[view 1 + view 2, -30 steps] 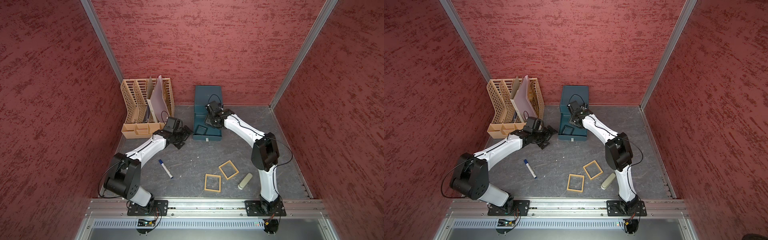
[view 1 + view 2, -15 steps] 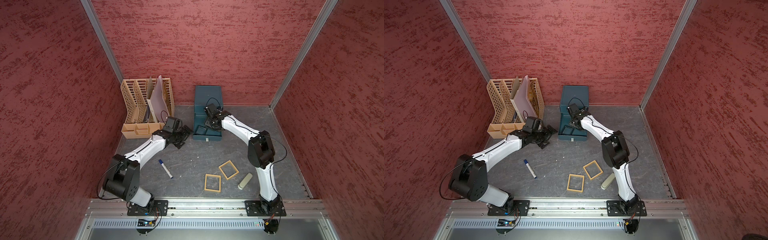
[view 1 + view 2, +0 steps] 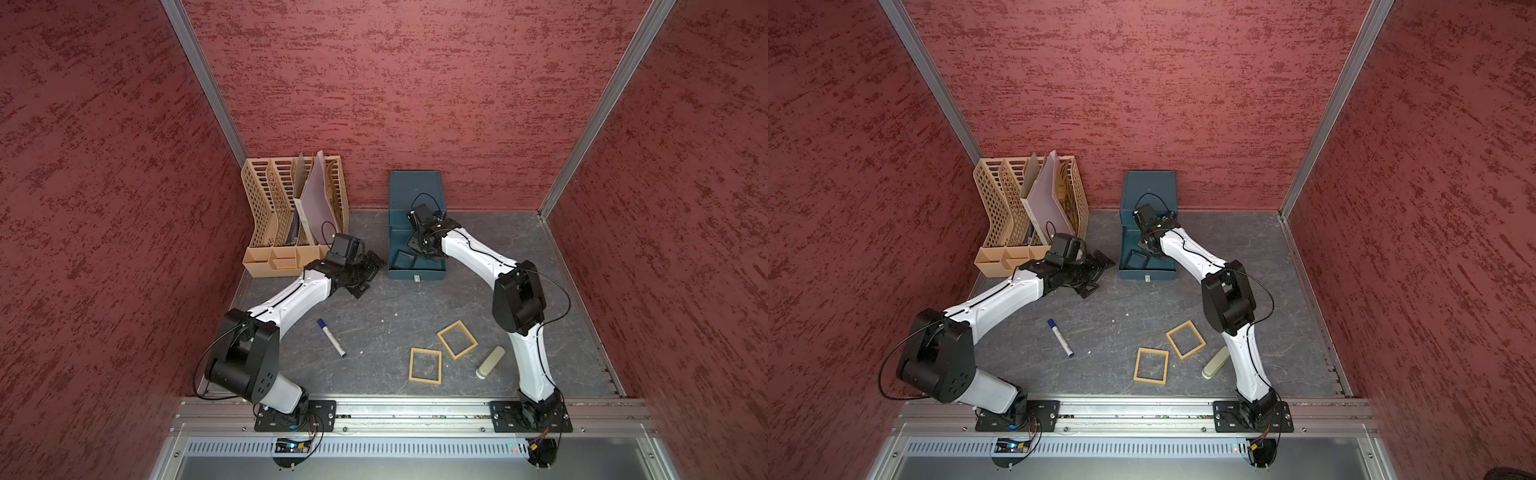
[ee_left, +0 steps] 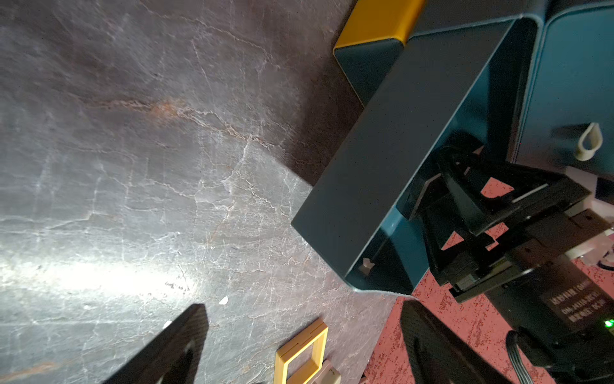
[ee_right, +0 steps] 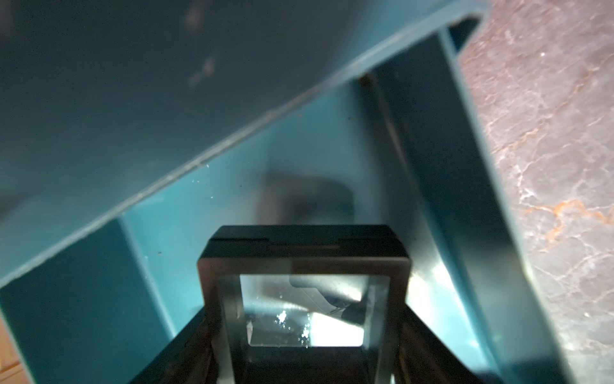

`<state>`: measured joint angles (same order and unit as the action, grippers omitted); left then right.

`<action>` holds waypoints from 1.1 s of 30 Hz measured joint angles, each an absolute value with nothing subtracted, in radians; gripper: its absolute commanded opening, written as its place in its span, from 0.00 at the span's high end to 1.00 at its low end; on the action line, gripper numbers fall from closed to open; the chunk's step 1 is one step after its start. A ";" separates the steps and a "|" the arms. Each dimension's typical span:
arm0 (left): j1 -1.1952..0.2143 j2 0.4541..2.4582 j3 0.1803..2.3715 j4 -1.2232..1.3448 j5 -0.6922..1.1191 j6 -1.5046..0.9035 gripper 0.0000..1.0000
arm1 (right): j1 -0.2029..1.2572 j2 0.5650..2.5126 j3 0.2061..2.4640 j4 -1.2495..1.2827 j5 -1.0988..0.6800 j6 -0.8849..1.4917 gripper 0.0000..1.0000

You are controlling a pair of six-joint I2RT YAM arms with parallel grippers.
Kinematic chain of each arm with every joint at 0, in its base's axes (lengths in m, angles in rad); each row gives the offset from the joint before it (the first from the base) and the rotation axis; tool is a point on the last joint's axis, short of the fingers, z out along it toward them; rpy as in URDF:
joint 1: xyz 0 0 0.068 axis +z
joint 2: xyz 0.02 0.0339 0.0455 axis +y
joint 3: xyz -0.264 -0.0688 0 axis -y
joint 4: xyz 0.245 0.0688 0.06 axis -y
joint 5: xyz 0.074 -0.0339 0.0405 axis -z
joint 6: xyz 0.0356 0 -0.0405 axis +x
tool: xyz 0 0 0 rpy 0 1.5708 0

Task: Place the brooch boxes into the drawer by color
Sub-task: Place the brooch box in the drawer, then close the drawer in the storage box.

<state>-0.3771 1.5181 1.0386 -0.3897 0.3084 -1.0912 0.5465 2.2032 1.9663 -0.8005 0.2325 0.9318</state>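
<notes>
Right wrist, R pincer (image 5: pixel 307 319) wide, opening around blk brooch box (image 5: pixel 304 247) inside drawer (image 5: pixel 465 173)

— What's on the table (image 3: pixel 374 316) right now?
— I see a rack (image 3: pixel 270 216) and the drawer (image 3: pixel 415 185) by the back wall, a marker (image 3: pixel 331 337) mid-table, a tan box (image 3: pixel 456 339) just beside a second tan box (image 3: pixel 424 365), and a cylinder (image 3: pixel 490 362) near them.

Only white lettering on a black motor housing (image 4: pixel 572 307), too blurred for reading.
</notes>
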 measured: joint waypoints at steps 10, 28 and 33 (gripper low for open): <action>-0.377 1.518 1.039 -0.397 0.308 -1.085 0.05 | 0.546 2.208 1.974 -0.802 0.232 0.927 0.15; -0.356 1.517 1.099 -0.430 0.305 -1.054 0.05 | 0.550 2.035 1.967 -0.760 0.252 0.886 0.19; -0.339 1.518 1.151 -0.456 0.306 -1.024 0.05 | 0.556 1.887 1.884 -0.714 0.254 0.876 0.19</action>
<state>-0.3386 1.5177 1.1507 -0.4564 0.3061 -1.0241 0.5556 1.8874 1.8835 -0.7143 0.2543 0.8761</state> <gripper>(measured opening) 0.951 0.812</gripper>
